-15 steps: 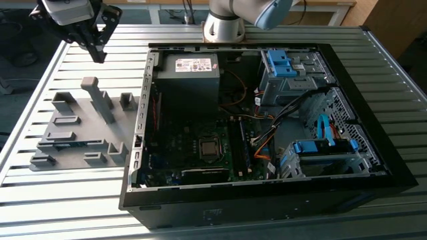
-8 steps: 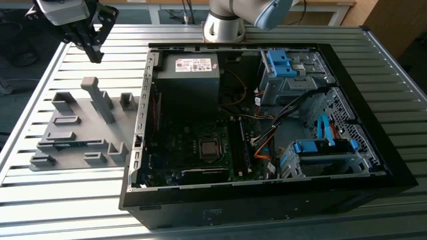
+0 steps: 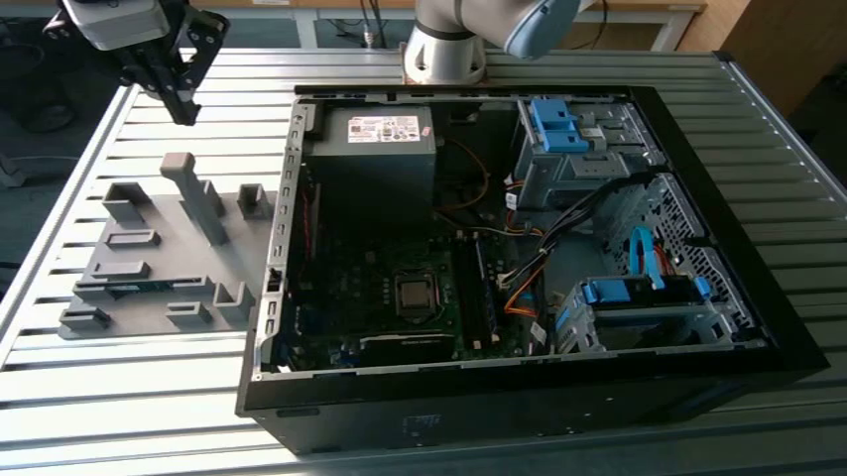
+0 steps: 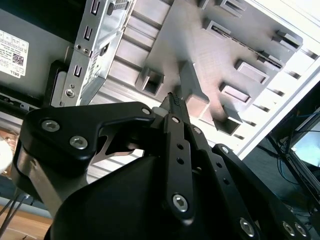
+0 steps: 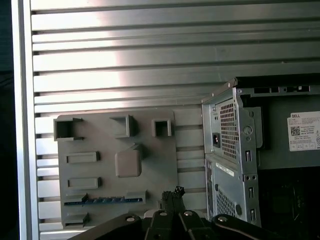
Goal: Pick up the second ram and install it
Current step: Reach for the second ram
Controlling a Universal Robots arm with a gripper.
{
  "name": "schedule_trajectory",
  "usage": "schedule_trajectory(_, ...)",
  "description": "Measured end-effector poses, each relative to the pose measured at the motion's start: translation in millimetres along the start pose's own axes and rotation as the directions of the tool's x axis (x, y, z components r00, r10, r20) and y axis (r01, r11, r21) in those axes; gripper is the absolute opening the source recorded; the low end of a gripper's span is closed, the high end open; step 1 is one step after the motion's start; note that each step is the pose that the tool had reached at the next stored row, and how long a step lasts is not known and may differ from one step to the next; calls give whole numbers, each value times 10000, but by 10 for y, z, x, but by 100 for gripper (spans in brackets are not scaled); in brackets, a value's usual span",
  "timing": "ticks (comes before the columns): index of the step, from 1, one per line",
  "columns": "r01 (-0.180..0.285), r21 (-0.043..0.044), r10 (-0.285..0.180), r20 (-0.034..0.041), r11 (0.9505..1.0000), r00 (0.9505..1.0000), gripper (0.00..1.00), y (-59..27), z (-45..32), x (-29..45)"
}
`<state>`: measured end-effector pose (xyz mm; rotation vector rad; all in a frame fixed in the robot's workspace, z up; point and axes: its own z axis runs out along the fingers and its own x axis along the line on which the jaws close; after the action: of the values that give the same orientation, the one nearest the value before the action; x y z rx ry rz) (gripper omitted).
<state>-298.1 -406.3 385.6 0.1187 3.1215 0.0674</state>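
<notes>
On the slatted metal table [image 3: 133,397], to the exterior view's left of the open computer case [image 3: 530,397], the following are recorded.

Fixture plate [image 3: 173,253]: grey, moulded with raised pockets and one tall post [image 3: 201,203]. It is laid flat just beside the case, judged so that parts are kept near the place of fitting.

The second ram [image 3: 133,289]: a thin blue-green strip, set on edge in a long slot toward the plate's end nearest the exterior camera. In the first wrist view the second ram [image 5: 102,200] is seen from above. It is judged to be stood upright so that its top edge is offered for a pinch. It is untouched.

Gripper [image 3: 185,111]: held in the air high above the plate's side toward the case, well apart from the ram. The jaws are seen together, with nothing between them.

Case: laid on its side with the panel off and the motherboard [image 3: 397,288] facing up, judged for reach from above. Whether a module is already seated cannot be told.
</notes>
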Motion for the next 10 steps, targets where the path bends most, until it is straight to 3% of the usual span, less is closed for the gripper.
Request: schedule_trajectory(10, 0, 1, 0, 0, 10000, 10000, 11, -4, -1, 57)
